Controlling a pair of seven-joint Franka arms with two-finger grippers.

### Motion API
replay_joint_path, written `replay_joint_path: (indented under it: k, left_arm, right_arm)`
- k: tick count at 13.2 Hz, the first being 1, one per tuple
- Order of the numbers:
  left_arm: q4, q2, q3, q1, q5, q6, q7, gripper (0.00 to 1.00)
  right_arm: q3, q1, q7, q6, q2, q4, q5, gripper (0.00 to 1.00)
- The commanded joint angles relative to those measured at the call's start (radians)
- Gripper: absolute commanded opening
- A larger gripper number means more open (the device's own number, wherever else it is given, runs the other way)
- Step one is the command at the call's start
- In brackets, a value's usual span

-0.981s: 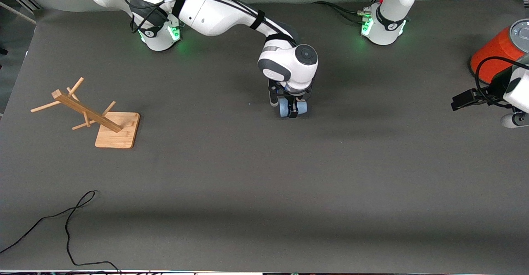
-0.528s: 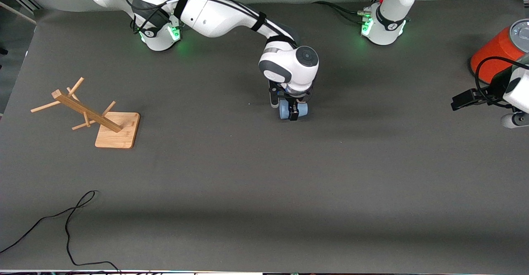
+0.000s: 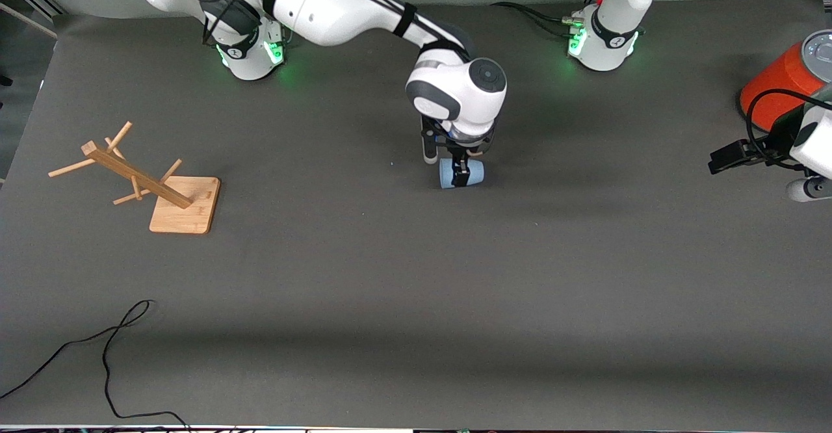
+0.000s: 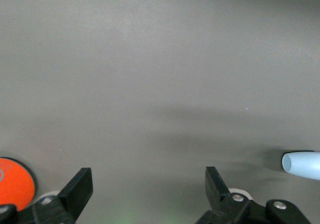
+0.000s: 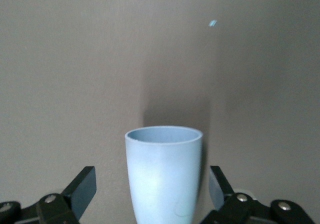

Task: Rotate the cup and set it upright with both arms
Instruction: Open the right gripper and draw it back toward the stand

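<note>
The cup [image 3: 461, 173] lies on its side mid-worktop [image 3: 416, 290]. The right gripper [image 3: 460, 170] hangs directly over it, fingers apart, straddling but not clamping. The left gripper [image 4: 147, 191], also spread and empty, waits near the orange can [image 3: 777, 82]. Advice: lift clear vertically, avoid nudging the cup into rolling.

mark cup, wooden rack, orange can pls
cup [image 5: 164, 179]: right wrist view, middle of its pale-blue side wall, between the open jaws.
wooden rack [image 3: 185, 205]: front view, flat square base.
orange can [image 3: 777, 82]: front view, orange side wall below the grey lid.
</note>
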Motion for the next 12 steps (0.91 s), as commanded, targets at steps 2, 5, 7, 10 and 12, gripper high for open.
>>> replay_joint_path:
  k: [2, 5, 7, 10, 12]
  left_arm:
    - [0.007, 0.01, 0.004, -0.003, -0.012, -0.037, 0.011, 1.0]
    - [0.007, 0.01, 0.002, -0.009, -0.012, -0.039, 0.005, 1.0]
    - [0.008, 0.01, -0.011, -0.035, -0.037, -0.01, 0.0, 1.0]
    - [0.075, 0.054, -0.05, -0.09, -0.079, -0.002, -0.09, 1.0]
    - [0.184, 0.129, -0.117, -0.136, -0.07, -0.01, -0.228, 1.0]
  right_arm:
    - [-0.009, -0.111, -0.293, -0.217, -0.236, -0.024, 0.188, 1.0]
    - [-0.007, -0.241, -0.603, -0.41, -0.375, -0.026, 0.202, 1.0]
    - [-0.009, -0.338, -0.805, -0.493, -0.452, -0.03, 0.202, 1.0]
    - [-0.01, -0.5, -1.133, -0.568, -0.54, -0.044, 0.204, 1.0]
    - [-0.024, -0.605, -1.382, -0.575, -0.593, -0.064, 0.22, 1.0]
